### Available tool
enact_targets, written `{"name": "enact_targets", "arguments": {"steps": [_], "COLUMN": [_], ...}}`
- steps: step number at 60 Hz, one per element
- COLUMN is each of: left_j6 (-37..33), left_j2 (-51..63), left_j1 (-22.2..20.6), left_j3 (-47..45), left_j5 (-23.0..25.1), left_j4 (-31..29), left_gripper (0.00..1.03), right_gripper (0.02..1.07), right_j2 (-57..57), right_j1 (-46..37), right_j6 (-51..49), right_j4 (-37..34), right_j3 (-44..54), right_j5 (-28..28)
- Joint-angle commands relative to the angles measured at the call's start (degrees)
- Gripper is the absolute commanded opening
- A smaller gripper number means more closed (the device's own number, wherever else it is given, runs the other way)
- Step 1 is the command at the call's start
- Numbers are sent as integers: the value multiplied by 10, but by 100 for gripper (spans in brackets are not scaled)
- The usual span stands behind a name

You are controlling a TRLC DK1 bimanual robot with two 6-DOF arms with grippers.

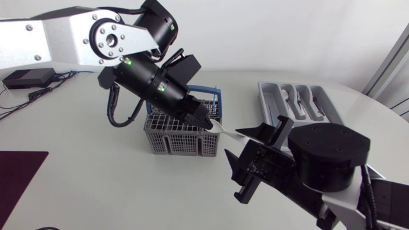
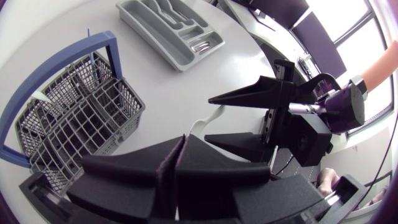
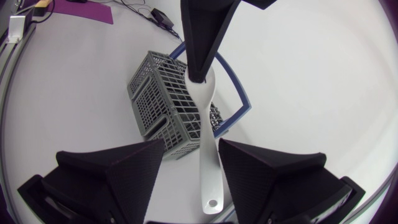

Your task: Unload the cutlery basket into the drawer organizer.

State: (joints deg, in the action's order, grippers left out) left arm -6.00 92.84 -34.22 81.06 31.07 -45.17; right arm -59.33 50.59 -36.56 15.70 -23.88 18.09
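Observation:
A white plastic spoon (image 1: 231, 132) hangs level above the table, just right of the grey cutlery basket (image 1: 182, 135) with its blue handle. My left gripper (image 1: 203, 121) is shut on the spoon's bowl end. My right gripper (image 1: 246, 145) is open around the handle end. In the right wrist view the spoon (image 3: 208, 162) runs between the fingers (image 3: 124, 168), close to one and clear of the other, while my left gripper (image 3: 200, 68) pinches the far end over the basket (image 3: 165, 99). The left wrist view has its own gripper (image 2: 181, 140) closed, with the spoon (image 2: 200, 124) reaching into my right gripper (image 2: 208, 118).
The grey drawer organizer (image 1: 300, 105) lies at the back right with cutlery in its slots, and it shows again beyond the basket (image 2: 74, 118) as the organizer (image 2: 168, 28). A dark purple mat (image 1: 16, 176) lies at the front left. Cables trail along the left edge.

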Motion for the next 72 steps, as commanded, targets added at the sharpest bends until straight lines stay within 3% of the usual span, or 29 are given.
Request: {"name": "enact_targets", "arguments": {"steps": [1,10,30,39,48,63,72], "left_j6": [11,11,9,6,5,4,6], "left_j2": [13,15,16,18,19,19,18], "left_j1": [5,5,2,-1,-2,-5,-5], "left_j3": [16,14,2,-3,-8,-17,-17], "left_j5": [6,7,7,7,7,7,7], "left_j4": [-6,-6,-6,-6,-6,-4,-3], "left_gripper": [19,19,19,19,19,19,19], "right_gripper": [57,48,43,37,24,22,15], "right_j2": [-13,-26,-44,-47,-48,-54,-54], "right_j1": [5,4,1,1,1,1,2], "right_j6": [-14,-18,-27,-30,-35,-37,-37], "right_j4": [12,20,31,32,33,28,22], "right_j3": [-12,-20,-38,-39,-41,-47,-47], "right_j5": [5,5,9,11,11,13,12]}}
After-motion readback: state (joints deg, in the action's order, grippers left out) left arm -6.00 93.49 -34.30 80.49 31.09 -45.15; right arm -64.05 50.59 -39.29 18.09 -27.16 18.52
